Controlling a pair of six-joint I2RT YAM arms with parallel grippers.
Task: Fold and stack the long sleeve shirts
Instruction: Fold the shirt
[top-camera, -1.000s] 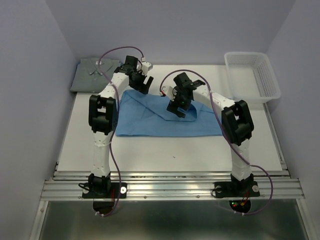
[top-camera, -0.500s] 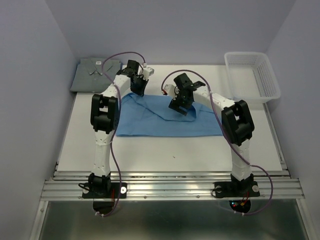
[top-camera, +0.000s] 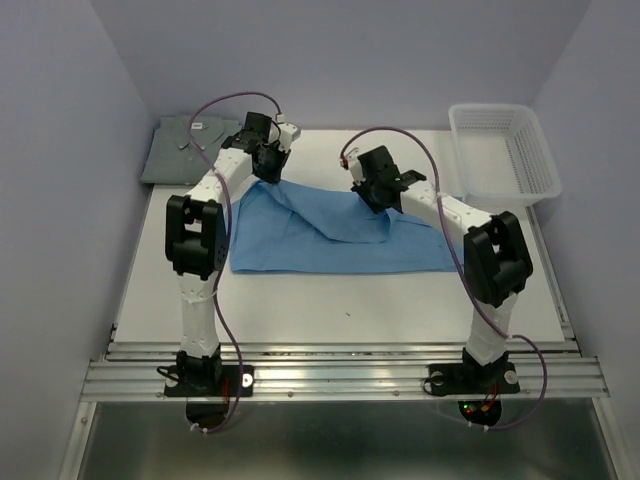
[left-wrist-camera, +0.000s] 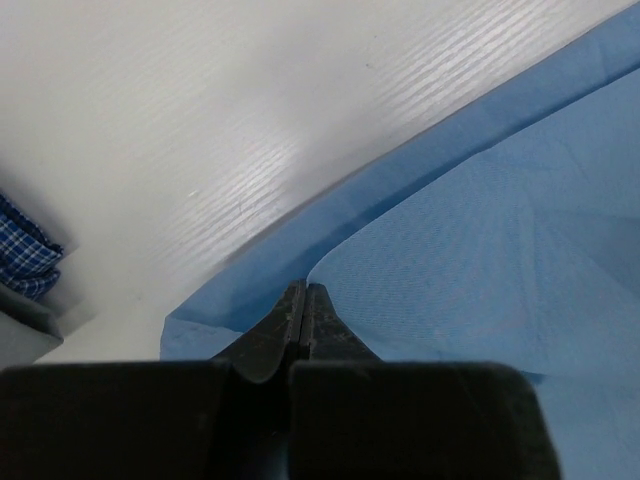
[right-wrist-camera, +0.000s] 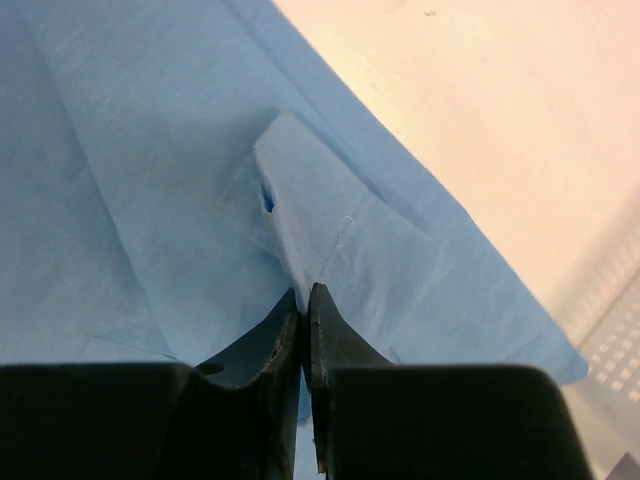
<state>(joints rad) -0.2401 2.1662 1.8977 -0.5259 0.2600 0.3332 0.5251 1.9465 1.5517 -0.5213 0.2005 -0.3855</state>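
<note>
Table (top-camera: 330, 300): the blue shirt (top-camera: 340, 250) is lying spread across the middle, its near edge flat and straight, its far edge lifting off the surface at two points.

Left gripper (top-camera: 268, 172): working at the shirt's far left corner. In the wrist view the jaws are pressing together with a folded hem of blue cloth pinched at the tips; bare table is showing just beyond.

Right gripper (top-camera: 372, 192): working at the far edge, right of centre. The jaws are closing tight on a raised fold of the blue cloth, which is rising in a ridge from the tips. A diagonal crease is running between the two grip points.

Grey shirt (top-camera: 180, 150): sitting folded at the far left corner, collar up, well apart from the blue one.

Basket (top-camera: 548, 180): sitting at the far right corner.
</note>
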